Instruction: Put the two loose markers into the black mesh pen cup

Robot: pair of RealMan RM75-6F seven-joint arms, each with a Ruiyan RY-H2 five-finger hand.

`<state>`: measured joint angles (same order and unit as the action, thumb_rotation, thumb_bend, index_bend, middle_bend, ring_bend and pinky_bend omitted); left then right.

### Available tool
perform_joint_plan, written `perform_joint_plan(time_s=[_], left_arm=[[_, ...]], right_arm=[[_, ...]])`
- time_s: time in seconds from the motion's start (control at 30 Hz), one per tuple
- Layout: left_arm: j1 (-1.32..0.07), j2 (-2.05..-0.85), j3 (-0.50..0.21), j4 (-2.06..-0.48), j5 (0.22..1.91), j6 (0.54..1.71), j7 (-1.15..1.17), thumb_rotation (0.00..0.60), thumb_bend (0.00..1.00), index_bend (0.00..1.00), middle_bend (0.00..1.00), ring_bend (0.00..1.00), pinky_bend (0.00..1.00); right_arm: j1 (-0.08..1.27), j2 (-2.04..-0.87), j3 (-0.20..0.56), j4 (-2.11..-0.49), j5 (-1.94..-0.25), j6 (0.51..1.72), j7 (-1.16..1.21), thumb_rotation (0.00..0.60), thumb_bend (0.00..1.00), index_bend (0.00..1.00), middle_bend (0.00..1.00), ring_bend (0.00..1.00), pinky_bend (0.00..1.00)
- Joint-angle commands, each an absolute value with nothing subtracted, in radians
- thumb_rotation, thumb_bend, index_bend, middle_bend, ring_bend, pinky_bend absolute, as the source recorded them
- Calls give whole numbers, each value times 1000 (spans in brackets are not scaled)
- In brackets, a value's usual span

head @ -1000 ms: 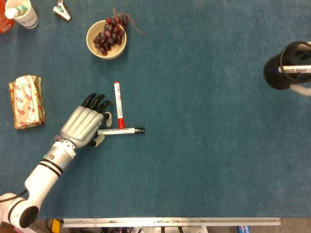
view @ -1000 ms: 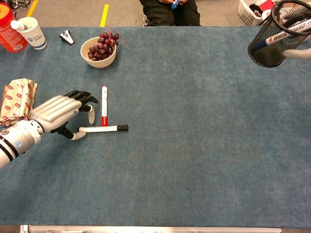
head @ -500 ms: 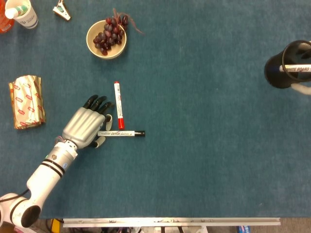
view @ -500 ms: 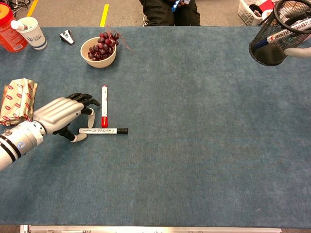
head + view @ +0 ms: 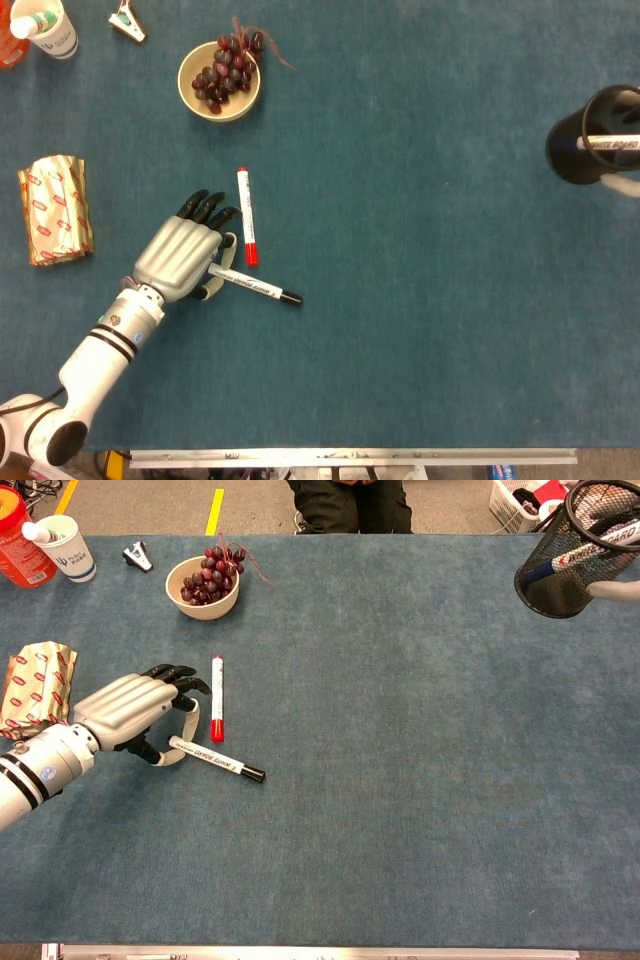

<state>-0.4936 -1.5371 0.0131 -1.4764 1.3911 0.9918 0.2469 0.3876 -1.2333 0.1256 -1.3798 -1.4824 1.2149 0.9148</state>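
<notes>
The fingers of the left hand are curled down over the white tail end of the black-capped marker, thumb tucked under it, though whether it's a real pinch can't be told. So this is step one, grabbing marker number one. The mesh pen cup sits way off at 2 o'clock from the hand, tilted, with a pale fingertip of the right hand showing at its side. The red-capped marker lies at 12 o'clock from the black one, untouched. Next the hand probably needs a firmer grip, then a lift.
</notes>
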Motion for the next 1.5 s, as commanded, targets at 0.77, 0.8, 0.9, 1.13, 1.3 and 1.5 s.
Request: perform_joint_plan(time_s=[0.77,0.8,0.9,1.13,1.3,1.5], left_arm=[[-469,-1324,-65,-1675,1454,1183,229,600,272,625,199,25,0],[-467,-1313,-71,-1685,1460,1197,232,600,272,625,200,25,0],[-464,-1288,-86,-1707,1470,1227,239,600,272,624,200,25,0],[-471,-1249,-107,-1746,1512,1262,277,600,272,622,200,25,0],[-489,-1235,-116,-1767,1548,1265,320,600,272,622,201,25,0],[-516,-1229,-136,-1781,1553,1250,350,600,272,623,201,25,0]], right_arm=[[470,-1304,115,-1413,-1527,1140,845,600,352,557,489,379,309],[481,-1310,116,-1419,-1530,1129,836,600,352,557,489,379,309],[510,-1329,119,-1438,-1529,1096,806,600,352,557,489,379,309],[575,-1375,135,-1487,-1507,1019,726,600,355,557,489,379,309],[618,-1405,146,-1517,-1476,961,665,600,358,557,489,379,309],[662,-1438,161,-1544,-1431,901,597,600,358,557,489,379,309]])
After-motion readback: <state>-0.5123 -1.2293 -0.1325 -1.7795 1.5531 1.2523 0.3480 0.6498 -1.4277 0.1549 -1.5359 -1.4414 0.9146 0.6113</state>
